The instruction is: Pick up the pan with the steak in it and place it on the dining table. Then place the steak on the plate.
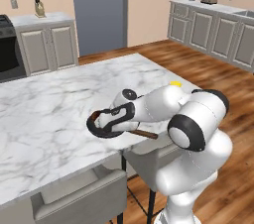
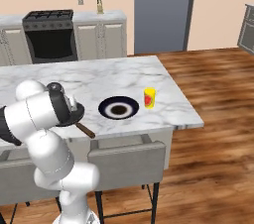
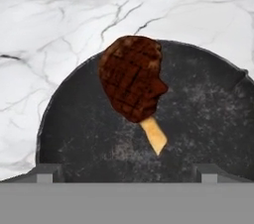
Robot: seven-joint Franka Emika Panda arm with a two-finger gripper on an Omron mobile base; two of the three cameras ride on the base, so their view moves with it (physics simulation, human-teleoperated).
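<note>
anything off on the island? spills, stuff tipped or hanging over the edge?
Nothing spilled or tipped. The pan sits flat on the dining table with the steak inside, near its rim. Its handle pokes out past the near table edge. The plate and yellow cup stand upright beside it.

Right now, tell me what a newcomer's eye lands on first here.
The steak, reddish-brown with a pale bone end, lies in the dark pan directly under the open gripper. The pan sits near the edge of the marble dining table, with the blue-rimmed plate and a yellow cup beside it.
</note>
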